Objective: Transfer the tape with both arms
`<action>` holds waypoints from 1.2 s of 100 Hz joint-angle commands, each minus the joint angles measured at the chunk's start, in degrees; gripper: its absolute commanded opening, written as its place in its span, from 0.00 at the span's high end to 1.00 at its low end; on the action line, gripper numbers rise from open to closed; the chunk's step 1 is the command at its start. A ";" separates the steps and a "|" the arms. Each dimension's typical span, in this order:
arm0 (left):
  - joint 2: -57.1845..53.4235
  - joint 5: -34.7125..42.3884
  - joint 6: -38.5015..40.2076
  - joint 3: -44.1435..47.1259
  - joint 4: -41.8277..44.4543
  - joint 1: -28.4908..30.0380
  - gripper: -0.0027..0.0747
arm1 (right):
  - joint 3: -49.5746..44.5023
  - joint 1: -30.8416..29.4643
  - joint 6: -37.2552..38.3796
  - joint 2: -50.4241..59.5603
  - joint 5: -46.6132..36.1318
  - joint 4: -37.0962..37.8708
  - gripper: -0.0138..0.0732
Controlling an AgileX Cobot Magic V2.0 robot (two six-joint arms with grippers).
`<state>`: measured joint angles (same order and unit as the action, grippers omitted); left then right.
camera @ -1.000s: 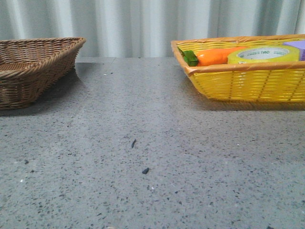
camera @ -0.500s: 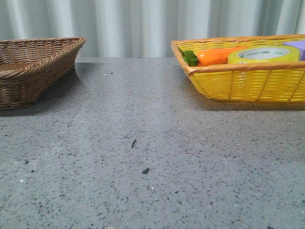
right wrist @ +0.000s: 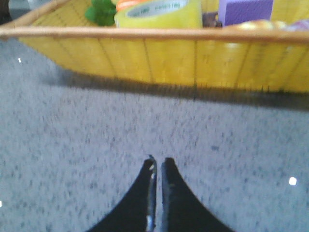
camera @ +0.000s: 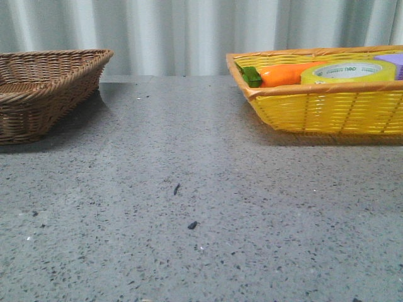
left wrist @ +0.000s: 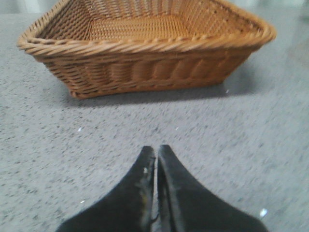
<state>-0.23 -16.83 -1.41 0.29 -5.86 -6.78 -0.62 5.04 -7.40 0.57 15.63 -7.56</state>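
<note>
The yellow tape roll (camera: 348, 72) with its white core lies flat in the yellow basket (camera: 327, 110) at the back right. It also shows in the right wrist view (right wrist: 159, 13), beyond the basket's near wall. My right gripper (right wrist: 158, 161) is shut and empty over the grey table, short of that basket. My left gripper (left wrist: 156, 149) is shut and empty over the table, facing the brown wicker basket (left wrist: 145, 72). Neither gripper shows in the front view.
The brown wicker basket (camera: 44, 94) stands at the back left and looks empty. The yellow basket also holds an orange carrot (camera: 286, 74) with a green top (camera: 252, 77) and a purple block (right wrist: 245, 10). Grey speckled table (camera: 189, 189) lies between.
</note>
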 commanded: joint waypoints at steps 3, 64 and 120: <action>-1.70 8.37 0.40 0.47 -10.99 0.13 0.99 | -1.34 -0.07 0.00 1.10 -11.03 -0.20 0.91; -1.70 15.82 0.22 0.47 -19.14 0.13 0.99 | -1.34 -0.07 0.00 1.10 -12.21 -4.39 0.91; -1.70 15.82 0.22 0.47 -19.14 0.13 0.99 | -1.34 -0.07 0.00 1.10 -12.21 -4.48 0.91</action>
<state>-0.23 -5.04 -1.41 0.29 -24.50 -6.78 -0.62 5.04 -7.40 0.57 7.36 -11.87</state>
